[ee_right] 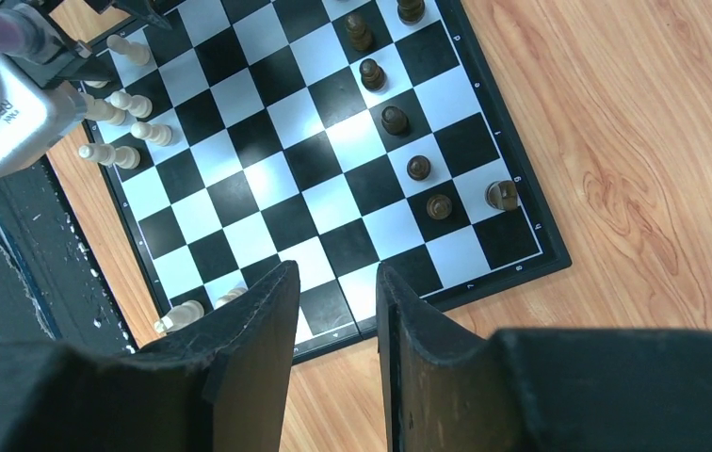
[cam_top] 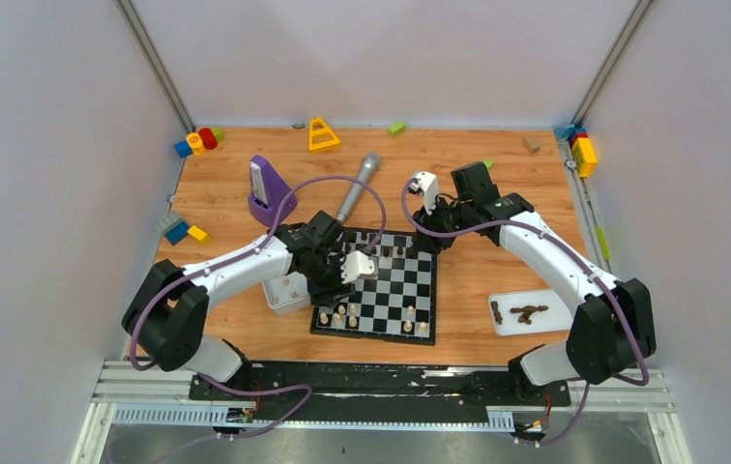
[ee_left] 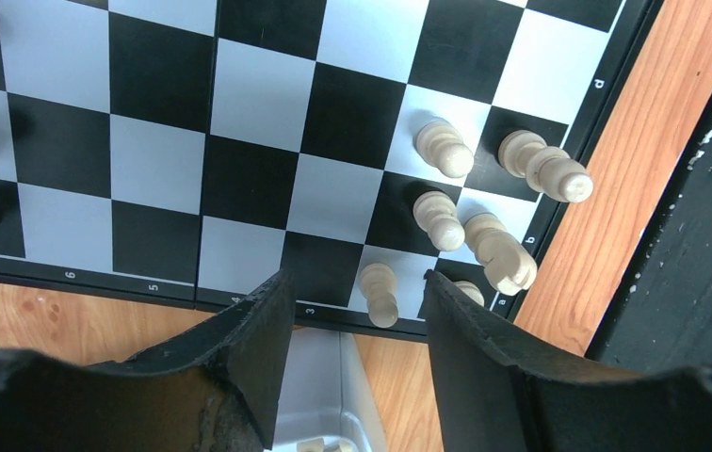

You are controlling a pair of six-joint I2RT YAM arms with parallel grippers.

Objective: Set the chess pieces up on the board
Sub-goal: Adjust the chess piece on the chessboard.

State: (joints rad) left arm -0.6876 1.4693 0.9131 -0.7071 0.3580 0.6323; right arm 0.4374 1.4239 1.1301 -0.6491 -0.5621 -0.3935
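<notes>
The chessboard lies at the table's middle front. Several white pieces stand or lean near its corner, and a white pawn sits on the edge square in line with my left gripper, which hangs open and empty above the board's left edge. Several dark pieces line the far rows. My right gripper is open with nothing in it, up over the board's far right edge.
A white tub with loose white pieces sits left of the board. A white tray with dark pieces lies right. A purple stand, grey cylinder, yellow wedge and toy blocks stand behind.
</notes>
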